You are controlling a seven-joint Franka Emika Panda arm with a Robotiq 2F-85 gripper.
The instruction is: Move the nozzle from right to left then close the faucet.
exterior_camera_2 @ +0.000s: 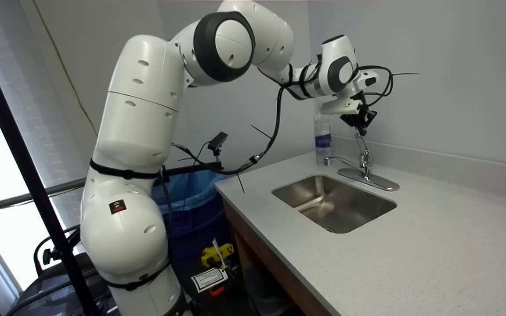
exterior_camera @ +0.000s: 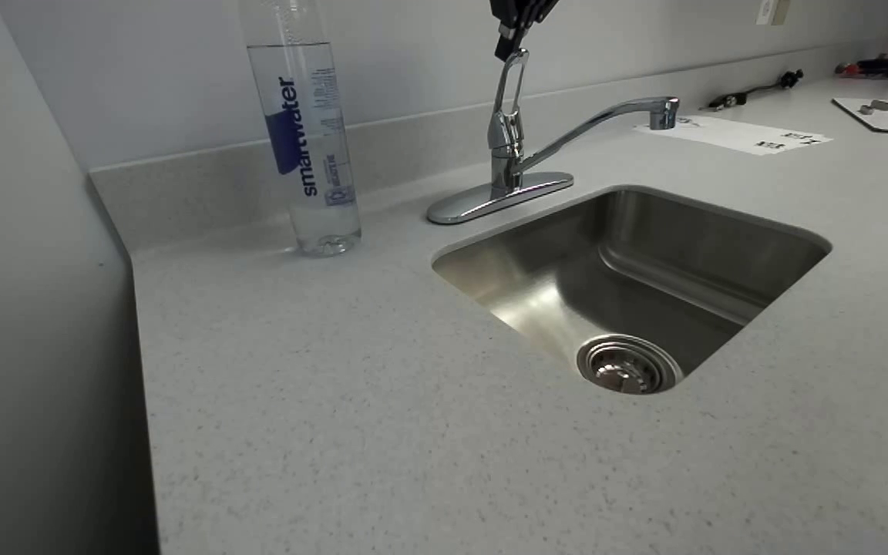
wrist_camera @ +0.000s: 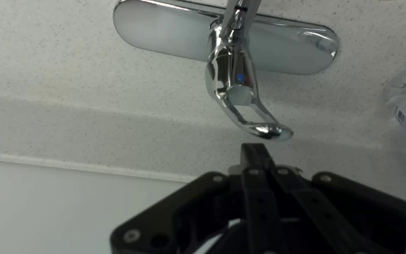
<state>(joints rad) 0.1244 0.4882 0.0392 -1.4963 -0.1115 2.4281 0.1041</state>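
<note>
Gleaming beneath pressed-together fingers (wrist_camera: 252,155), the chrome faucet (exterior_camera: 506,158) bears a looped lever (wrist_camera: 264,129) and a slim, arched nozzle (exterior_camera: 597,120) reaching away.

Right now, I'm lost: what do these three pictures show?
The big white machine is a robot arm, ending in a black gripper. Two pictures come from cameras outside the robot; the close-up comes from its wrist. A sink is set into the counter; beside it stand a tap with a handle and long spout, and a water bottle; paper lies farther along. The gripper is closed close to the handle's top; I can't tell whether they touch. It appears to hold nothing.
</note>
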